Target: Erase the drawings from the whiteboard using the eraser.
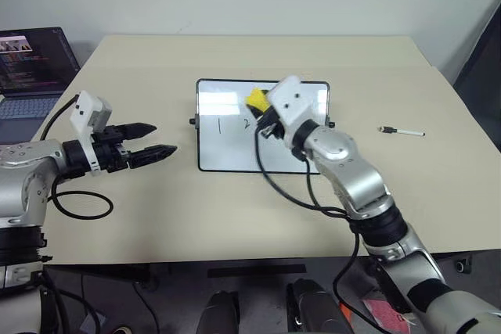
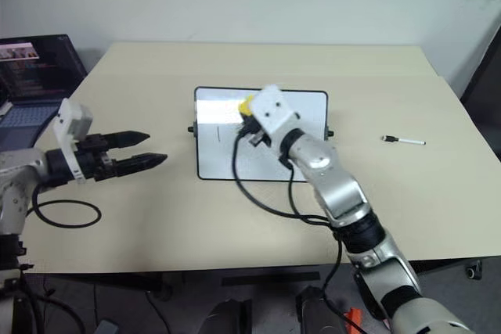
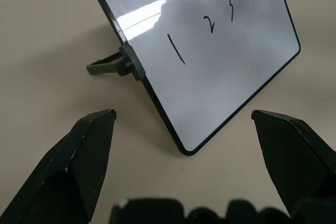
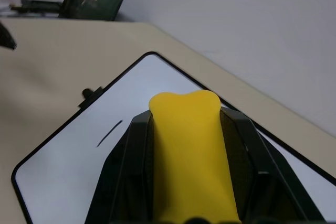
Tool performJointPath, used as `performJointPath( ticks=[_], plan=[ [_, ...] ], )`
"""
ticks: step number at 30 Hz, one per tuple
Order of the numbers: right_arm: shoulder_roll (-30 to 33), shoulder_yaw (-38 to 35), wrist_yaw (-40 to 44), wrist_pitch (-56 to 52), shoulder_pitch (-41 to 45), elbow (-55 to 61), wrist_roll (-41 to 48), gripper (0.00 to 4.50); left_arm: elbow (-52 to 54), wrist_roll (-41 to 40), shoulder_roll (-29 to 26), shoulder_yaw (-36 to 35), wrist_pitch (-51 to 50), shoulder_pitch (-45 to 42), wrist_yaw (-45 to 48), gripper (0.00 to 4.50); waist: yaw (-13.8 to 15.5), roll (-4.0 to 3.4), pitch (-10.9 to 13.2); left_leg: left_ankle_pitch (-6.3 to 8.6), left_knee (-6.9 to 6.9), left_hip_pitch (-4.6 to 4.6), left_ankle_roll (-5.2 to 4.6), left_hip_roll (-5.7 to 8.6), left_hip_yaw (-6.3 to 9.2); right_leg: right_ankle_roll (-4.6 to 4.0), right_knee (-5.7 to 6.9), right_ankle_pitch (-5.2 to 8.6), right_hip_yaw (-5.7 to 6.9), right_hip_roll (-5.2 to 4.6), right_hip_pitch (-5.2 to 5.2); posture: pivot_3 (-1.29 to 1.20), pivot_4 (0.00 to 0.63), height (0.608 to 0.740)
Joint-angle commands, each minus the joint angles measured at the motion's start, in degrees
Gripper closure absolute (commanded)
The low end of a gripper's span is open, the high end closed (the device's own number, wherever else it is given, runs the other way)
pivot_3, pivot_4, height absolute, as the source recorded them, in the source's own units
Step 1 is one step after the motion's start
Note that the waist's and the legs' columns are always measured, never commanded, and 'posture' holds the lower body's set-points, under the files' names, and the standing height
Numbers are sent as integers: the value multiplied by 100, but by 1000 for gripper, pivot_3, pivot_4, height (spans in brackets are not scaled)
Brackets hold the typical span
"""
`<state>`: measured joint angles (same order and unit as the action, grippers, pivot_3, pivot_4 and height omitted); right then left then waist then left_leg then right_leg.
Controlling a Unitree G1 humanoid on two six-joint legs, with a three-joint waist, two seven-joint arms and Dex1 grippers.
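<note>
Yellow eraser (image 4: pixel 190 156) sits clamped in the right gripper (image 1: pixel 262 109), poised over the whiteboard (image 3: pixel 220 82) at table centre. Left gripper (image 1: pixel 149 140), at nine o'clock, gapes empty. Best press flat and sweep steadily across the drawings (image 3: pixel 202 32), without tipping the propped board.

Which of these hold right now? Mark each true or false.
1. The right gripper is shut on the eraser. True.
2. The left gripper is shut. False: its fingers stand apart, holding nothing.
3. The drawings on the whiteboard read 1 2 3. True.
4. The marker pen lies on the whiteboard. False: it lies on the table, apart from the board on the robot's right.
</note>
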<state>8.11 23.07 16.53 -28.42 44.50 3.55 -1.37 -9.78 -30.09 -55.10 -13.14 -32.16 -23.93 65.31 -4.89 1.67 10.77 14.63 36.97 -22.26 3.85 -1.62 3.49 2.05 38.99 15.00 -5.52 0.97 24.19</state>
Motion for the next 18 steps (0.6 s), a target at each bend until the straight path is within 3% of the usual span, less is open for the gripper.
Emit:
performJointPath(
  ticks=[1, 8, 18],
  plan=[
    [-264, 265, 174, 182, 444, -361, -280, 3074, 28, 46, -141, -108, 103, -40, 105, 0, -3, 0, 0, 0, 1, -1, 0, 0, 1, 0, 1, 0, 1, 0, 1, 0, 150, 740],
    [-748, 501, 322, 546, 1175, -1680, -729, 3074, -12, 189, -163, -23, 134, -112, 224, 0, -11, 3, -2, 0, 1, -2, 0, -1, 7, -1, 3, -1, 6, 0, 1, 0, 150, 740],
    [-1204, 31, -186, 1617, 2219, -4112, -969, 3075, 62, 306, -131, 88, 119, -209, 382, 0, -20, 4, -2, 0, 1, -12, 0, -1, 20, -4, 3, -2, 19, -1, 7, 0, 150, 740]
  ],
)
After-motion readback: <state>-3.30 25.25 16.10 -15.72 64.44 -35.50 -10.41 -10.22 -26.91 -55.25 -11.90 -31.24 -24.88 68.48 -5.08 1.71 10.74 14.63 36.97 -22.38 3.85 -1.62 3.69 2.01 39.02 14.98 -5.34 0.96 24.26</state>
